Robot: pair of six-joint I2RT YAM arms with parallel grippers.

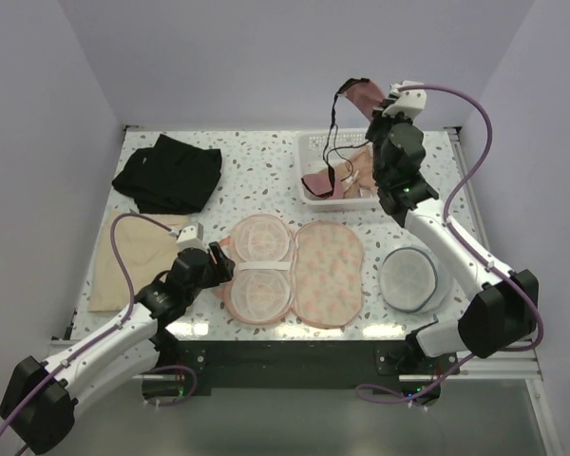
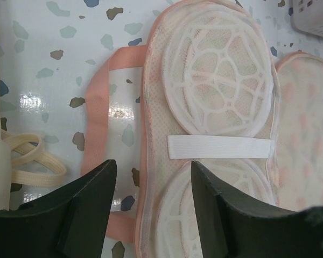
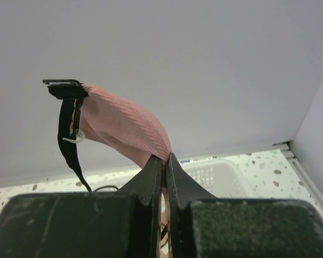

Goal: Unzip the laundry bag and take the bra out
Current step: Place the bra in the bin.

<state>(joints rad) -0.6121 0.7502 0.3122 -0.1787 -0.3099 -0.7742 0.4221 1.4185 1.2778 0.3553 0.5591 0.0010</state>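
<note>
The laundry bag [image 1: 304, 271] is shown unzipped and laid open, the bra [image 3: 124, 123] being clamped above the basket [image 1: 309, 152] by the right gripper [image 3: 165, 158], the left gripper [image 2: 153, 166] spread empty, with only release judged outstanding.

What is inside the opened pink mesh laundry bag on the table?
Two white plastic lattice domes and a white elastic band lie in the pink mesh laundry bag. Nothing else shows; what sits beneath the domes is mostly covered.
</note>
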